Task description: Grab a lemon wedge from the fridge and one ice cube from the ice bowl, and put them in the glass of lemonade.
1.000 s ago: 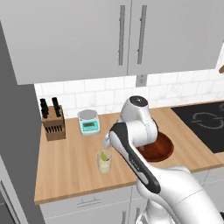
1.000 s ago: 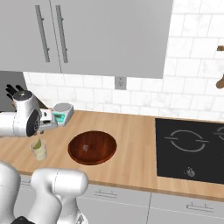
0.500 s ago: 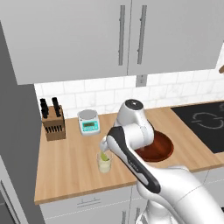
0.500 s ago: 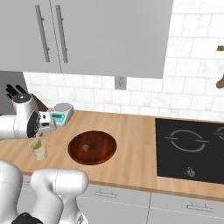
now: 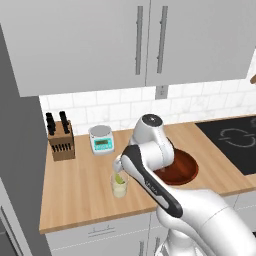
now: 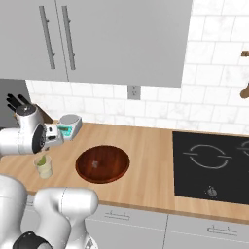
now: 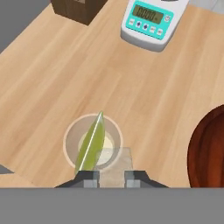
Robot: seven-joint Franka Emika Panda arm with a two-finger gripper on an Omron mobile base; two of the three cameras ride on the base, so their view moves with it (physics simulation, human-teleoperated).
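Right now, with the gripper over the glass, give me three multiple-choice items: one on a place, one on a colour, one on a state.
1. Where is the lemon wedge? A in the glass of lemonade; B on a plate; C in a sink.
2. The scale has a face that is: A red; B teal; C black.
3. The gripper is: A wide open, empty; B shut on a spoon; C shut on the ice cube.
Key: A, the wedge leans inside the rim; B, teal surrounds the display; C, the pale cube sits between the fingertips.
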